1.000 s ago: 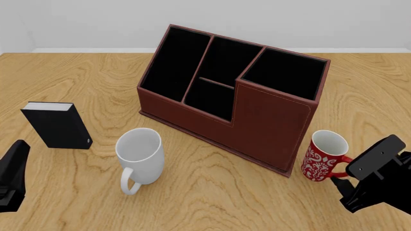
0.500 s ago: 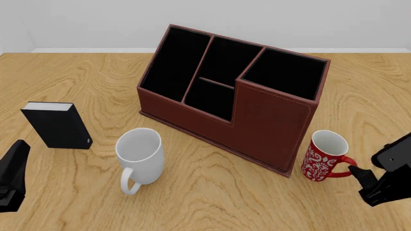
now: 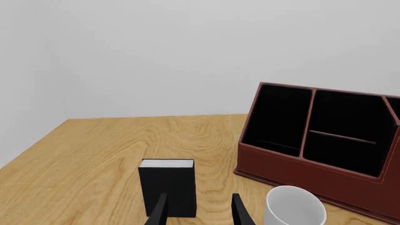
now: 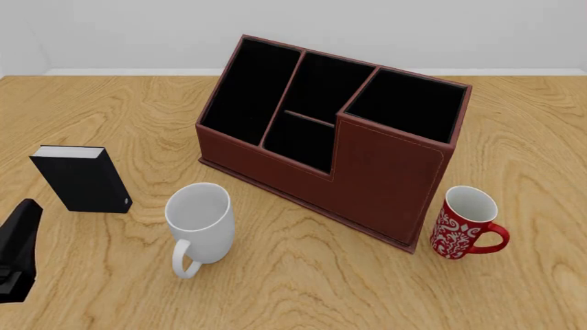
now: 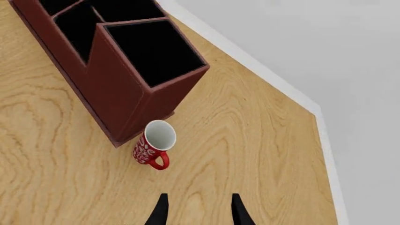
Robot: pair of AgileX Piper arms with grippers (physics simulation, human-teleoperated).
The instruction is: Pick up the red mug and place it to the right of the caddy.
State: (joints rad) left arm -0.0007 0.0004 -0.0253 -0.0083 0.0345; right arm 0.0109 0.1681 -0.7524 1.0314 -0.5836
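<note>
The right gripper hangs with jaws apart, holding nothing — well clear of the red mug, which stands upright on the bench, white-swirled, handle outward, just right of the caddy. Left gripper likewise spread, empty.

The left arm is a matte black, tapering wedge; each wrist view shows two slim black fingers, flat-sided and narrowing upward; no markings visible.
</note>
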